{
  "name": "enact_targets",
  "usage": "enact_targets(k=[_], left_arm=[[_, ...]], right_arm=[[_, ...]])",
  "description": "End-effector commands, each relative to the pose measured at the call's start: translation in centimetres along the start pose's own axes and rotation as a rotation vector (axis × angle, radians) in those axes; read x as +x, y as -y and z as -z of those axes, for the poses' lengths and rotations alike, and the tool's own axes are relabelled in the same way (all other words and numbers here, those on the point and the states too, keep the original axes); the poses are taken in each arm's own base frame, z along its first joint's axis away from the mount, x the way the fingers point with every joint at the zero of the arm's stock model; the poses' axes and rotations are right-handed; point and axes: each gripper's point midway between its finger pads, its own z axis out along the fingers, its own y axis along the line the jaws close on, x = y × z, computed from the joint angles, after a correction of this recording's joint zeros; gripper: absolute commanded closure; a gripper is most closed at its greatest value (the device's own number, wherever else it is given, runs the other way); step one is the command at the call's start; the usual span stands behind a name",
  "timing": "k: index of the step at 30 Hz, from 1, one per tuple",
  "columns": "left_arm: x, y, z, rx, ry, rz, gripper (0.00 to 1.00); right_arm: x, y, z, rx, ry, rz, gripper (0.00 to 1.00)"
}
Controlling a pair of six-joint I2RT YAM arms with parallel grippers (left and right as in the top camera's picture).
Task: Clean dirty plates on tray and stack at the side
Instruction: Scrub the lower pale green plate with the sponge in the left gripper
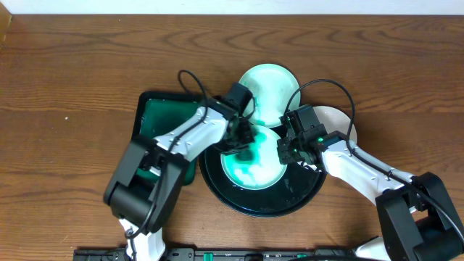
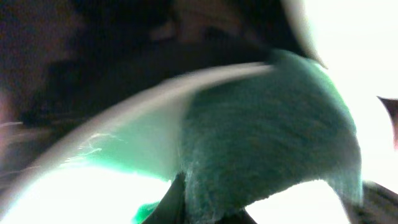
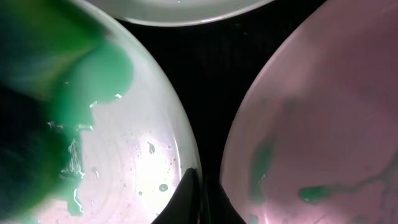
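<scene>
Scrubbing is the step in hand, by my reading. The left claw [image 1: 245, 138] is clamped on a dark teal sponge [image 2: 267, 137] and presses it onto the plate [image 1: 250, 170] lying in the middle of the black tray [image 1: 290, 199]. The sponge sits on the plate's far-left part, and wet green smears spread from it across the white face.

The right claw [image 3: 193, 202] has its tips closed together, set at this plate's right rim. It is probably there to pin the plate so it neither slides nor spins under the sponge. Whether the tips pinch the rim or only bear on it I cannot tell.

Two more plates wait. A far plate [image 1: 270, 90] and a right plate [image 1: 335, 116] both overlap the tray's edge, and the right one is partly hidden by the arm. The right wrist view shows green streaks on the right plate, so it looks uncleaned. No stack is seen on the surface [image 1: 72, 72] yet.

A green tray [image 1: 156, 119] lies just left of the black one — likely the sponge's resting place, close to the left arm.

Most of the task looks still ahead. The risk now is the wet plate skidding if the right claw's hold slips.
</scene>
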Motion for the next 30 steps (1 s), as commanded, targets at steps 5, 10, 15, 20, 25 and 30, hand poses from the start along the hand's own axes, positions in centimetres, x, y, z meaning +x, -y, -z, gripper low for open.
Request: enact_targets(k=[5,10,15,20,25,30], left_arm=[[5.5,3.1,-3.2,0.169,-0.276,-0.044,0.92],[6.9,2.8,-2.7,0.181,-0.352,-0.047,0.91],[6.0,-2.9,-2.6,-0.074,-0.301,0.038,0.93],[4.9,-9.4,-0.4,-0.348,-0.258,0.124,0.93],[2.8,-12.3,1.3,-0.476,-0.187,0.139,0.93],[0.6,-12.3,2.2,-0.491,-0.124,0.119,0.93]], right_arm=[[0.3,1.5,-0.4,0.064,-0.012,-0.019,0.99],[0.3,1.5,-0.4,0.064,-0.011,-0.019,0.99],[0.3,1.5,-0.4,0.064,-0.012,-0.019,0.99],[0.3,1.5,-0.4,0.064,-0.011,-0.019,0.99],[0.3,1.5,-0.4,0.064,-0.011,-0.019,0.99],[0.3,1.5,-0.4,0.064,-0.011,-0.019,0.99]])
